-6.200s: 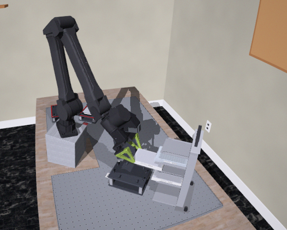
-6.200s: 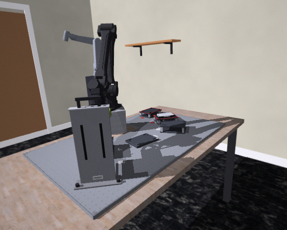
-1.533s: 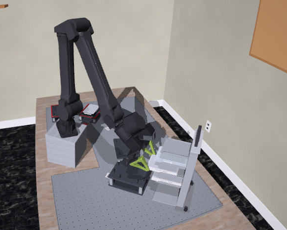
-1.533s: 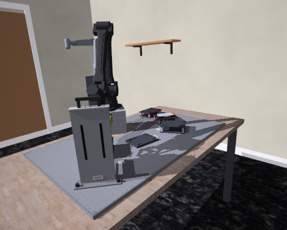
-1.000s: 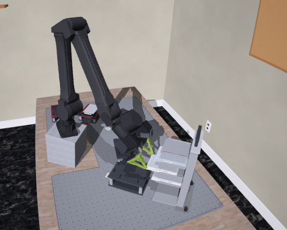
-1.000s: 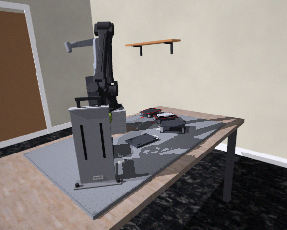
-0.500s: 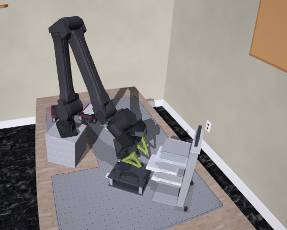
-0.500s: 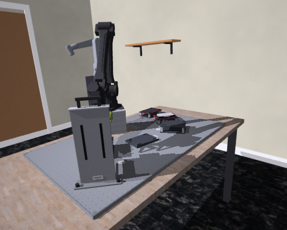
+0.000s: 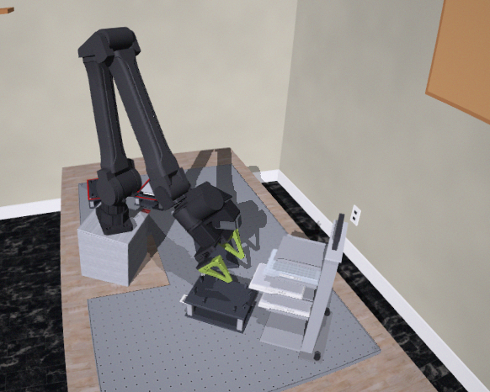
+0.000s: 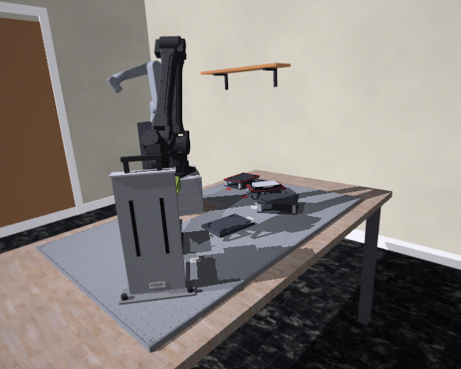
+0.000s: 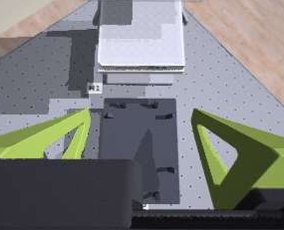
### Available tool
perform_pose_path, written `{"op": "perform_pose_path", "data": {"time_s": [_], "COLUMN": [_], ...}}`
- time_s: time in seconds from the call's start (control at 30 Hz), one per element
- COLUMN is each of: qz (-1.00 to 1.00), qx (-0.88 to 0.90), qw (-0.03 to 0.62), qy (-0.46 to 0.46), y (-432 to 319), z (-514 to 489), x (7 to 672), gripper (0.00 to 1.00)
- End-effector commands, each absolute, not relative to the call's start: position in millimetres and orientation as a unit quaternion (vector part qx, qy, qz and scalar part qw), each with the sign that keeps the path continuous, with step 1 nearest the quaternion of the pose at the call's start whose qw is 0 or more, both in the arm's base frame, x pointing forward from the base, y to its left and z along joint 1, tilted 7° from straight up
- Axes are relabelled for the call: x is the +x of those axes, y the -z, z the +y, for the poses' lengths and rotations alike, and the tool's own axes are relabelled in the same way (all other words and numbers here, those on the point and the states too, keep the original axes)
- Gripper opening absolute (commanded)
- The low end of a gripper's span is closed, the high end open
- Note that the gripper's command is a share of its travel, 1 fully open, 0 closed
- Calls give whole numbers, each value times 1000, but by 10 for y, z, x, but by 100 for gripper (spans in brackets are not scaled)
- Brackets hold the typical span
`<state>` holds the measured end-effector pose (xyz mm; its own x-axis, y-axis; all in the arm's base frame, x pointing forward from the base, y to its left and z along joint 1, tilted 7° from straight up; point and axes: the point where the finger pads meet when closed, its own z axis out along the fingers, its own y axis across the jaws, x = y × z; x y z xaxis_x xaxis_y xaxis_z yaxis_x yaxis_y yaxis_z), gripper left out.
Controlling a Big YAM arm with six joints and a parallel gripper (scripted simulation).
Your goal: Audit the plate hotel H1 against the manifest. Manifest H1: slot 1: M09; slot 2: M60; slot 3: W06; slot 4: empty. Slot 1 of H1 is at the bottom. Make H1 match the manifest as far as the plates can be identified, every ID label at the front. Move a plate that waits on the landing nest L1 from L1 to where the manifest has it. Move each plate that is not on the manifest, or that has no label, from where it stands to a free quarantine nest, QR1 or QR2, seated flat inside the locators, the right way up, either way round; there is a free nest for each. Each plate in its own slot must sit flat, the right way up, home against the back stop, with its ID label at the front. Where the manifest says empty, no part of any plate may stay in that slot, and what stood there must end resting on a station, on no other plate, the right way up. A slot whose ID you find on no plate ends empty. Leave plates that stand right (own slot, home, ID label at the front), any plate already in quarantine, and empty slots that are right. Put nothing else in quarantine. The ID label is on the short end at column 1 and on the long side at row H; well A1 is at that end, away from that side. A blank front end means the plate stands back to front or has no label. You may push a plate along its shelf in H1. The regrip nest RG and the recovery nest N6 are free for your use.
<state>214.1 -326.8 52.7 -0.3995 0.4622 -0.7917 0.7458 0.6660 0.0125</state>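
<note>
The plate hotel H1 (image 9: 316, 286) stands at the right of the grey mat, and the exterior view shows its back (image 10: 150, 230). A clear well plate (image 9: 293, 266) sits on an upper shelf and sticks out toward the front. Pale plates or shelves (image 9: 285, 304) lie below it. My gripper (image 9: 225, 257) is open and empty, with its green fingers just above an empty dark nest (image 9: 220, 301) in front of the hotel. In the wrist view the gripper (image 11: 142, 115) frames that nest (image 11: 140, 148). A low white plate (image 11: 140, 44) lies ahead, and I can read no label on it.
Two red-rimmed quarantine nests stand at the far end: one empty (image 10: 241, 178), one holding a white plate (image 10: 266, 184). A raised dark nest (image 10: 276, 202) and a flat dark nest (image 10: 227, 224) lie mid-mat. The arm's grey pedestal (image 9: 110, 252) stands at the left. A small H1 tag (image 11: 94, 88) lies on the mat.
</note>
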Motion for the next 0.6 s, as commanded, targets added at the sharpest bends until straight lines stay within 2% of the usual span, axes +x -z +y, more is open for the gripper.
{"op": "perform_pose_path", "data": {"time_s": [0.0, 0.57], "qz": [819, 818], "qx": [369, 369], "qw": [403, 404], "qy": [176, 178], "y": [-541, -526], "z": [-3257, -3075], "x": [2091, 1924], "gripper": [100, 100]}}
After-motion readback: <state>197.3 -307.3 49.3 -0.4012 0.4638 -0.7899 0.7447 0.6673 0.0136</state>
